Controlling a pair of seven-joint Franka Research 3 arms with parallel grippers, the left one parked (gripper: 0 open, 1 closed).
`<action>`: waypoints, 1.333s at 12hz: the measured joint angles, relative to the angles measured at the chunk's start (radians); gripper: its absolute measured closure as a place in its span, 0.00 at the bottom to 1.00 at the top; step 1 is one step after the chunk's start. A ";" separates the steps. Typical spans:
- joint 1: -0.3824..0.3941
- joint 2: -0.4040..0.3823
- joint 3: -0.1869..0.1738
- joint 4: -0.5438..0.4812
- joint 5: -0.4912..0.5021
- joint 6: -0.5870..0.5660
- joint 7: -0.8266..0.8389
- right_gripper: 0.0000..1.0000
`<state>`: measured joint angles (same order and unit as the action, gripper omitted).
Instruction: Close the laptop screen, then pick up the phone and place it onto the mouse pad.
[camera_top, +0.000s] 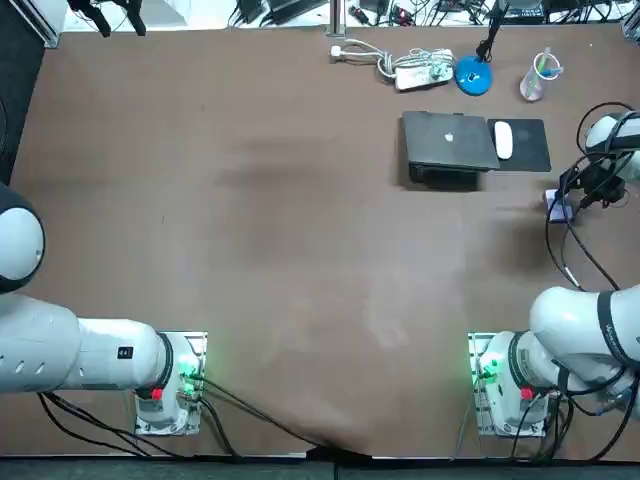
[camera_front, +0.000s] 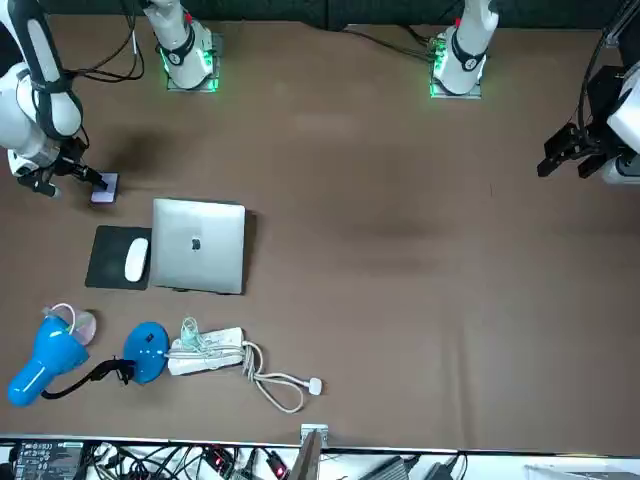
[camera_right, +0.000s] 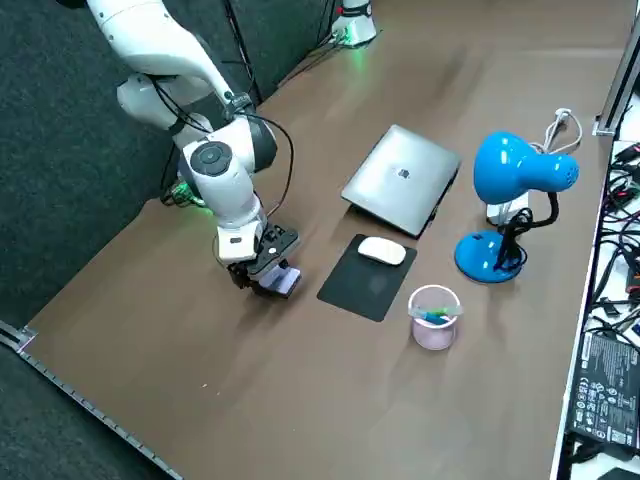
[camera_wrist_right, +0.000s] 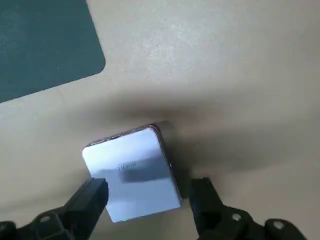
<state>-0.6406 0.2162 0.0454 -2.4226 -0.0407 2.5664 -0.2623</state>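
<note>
since the thin silver laptop (camera_top: 450, 140) already lies shut, the right gripper (camera_wrist_right: 147, 189), low over the small pale-lilac square phone (camera_wrist_right: 132, 170) lying flat just near of the black rectangular mouse pad (camera_top: 530, 150), its fingers (camera_wrist_right: 92, 197) apart astride it, should sink squarely before clamping both edges.

Bare table (camera_right: 305, 330) lies between phone (camera_wrist_right: 132, 172) and mouse pad (camera_right: 362, 280); the mouse (camera_right: 382, 251) crowds the pad's laptop (camera_right: 400, 180) side. The right gripper (camera_wrist_right: 147, 190) straddles the phone, fingers (camera_wrist_right: 92, 195) apart.
</note>
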 joint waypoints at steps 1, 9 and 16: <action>0.000 0.000 0.000 0.000 0.000 0.000 0.012 0.00; -0.010 0.019 0.000 -0.003 -0.002 0.001 -0.197 0.00; -0.011 0.059 0.002 -0.001 -0.002 0.018 -0.265 0.00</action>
<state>-0.6512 0.2749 0.0473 -2.4234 -0.0424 2.5844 -0.5274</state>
